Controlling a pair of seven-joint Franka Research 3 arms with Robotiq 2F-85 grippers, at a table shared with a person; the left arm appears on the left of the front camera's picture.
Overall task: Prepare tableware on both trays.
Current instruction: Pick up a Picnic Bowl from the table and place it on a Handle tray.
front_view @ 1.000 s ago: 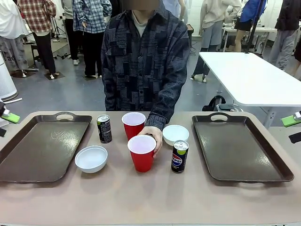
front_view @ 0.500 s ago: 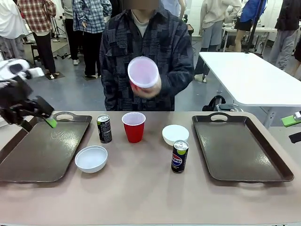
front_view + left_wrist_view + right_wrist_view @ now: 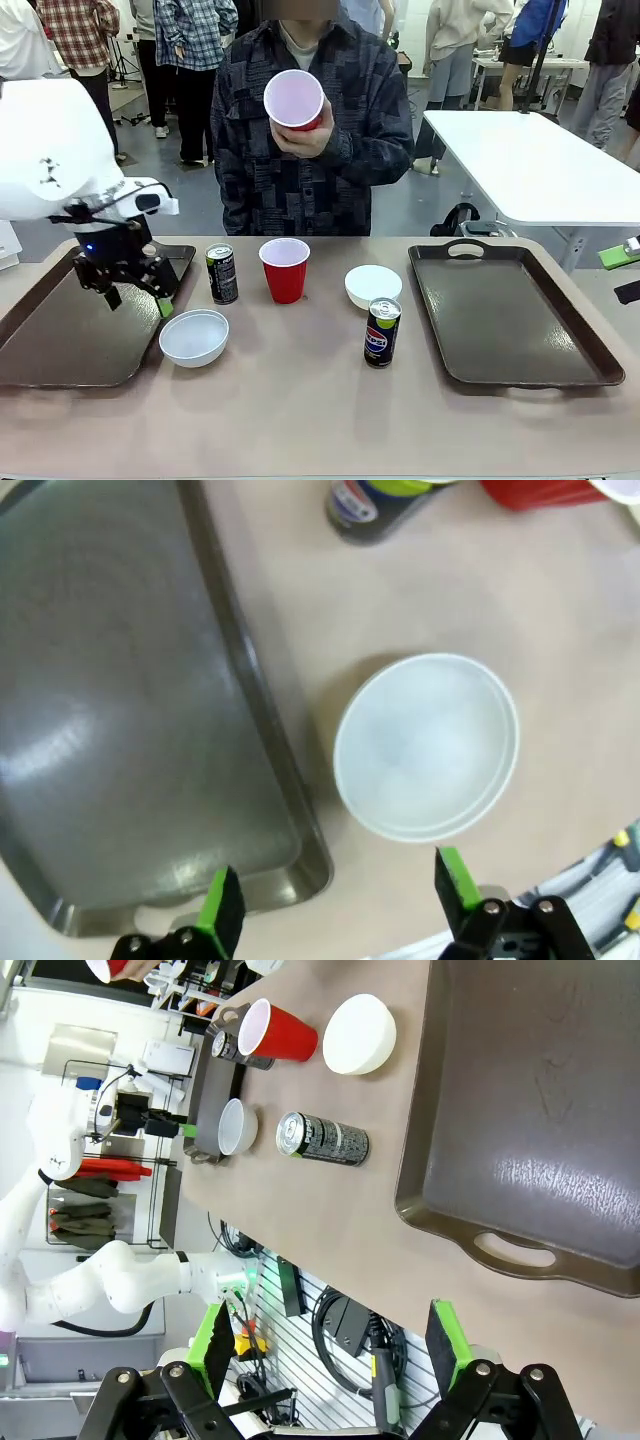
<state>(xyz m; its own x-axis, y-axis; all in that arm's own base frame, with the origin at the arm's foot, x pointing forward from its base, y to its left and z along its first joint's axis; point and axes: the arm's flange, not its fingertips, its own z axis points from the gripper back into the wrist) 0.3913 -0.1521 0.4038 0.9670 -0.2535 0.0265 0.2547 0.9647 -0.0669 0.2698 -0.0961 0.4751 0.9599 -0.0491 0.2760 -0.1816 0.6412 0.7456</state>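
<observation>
Beige table [image 3: 300,420], left gripper [image 3: 138,300] open-jawed over left tray [image 3: 50,350] rim beside white bowl [image 3: 194,337], right gripper [image 3: 325,1360] jaws open facing right tray [image 3: 540,1090], person's hand [image 3: 305,137] holding red cup [image 3: 294,100] high.

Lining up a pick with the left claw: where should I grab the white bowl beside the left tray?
Probably the rim of the white bowl, from straight above, one finger inside and one outside. It sits upright with low, sloping walls. Choose the side away from the left tray, whose raised edge lies close beside it.
</observation>
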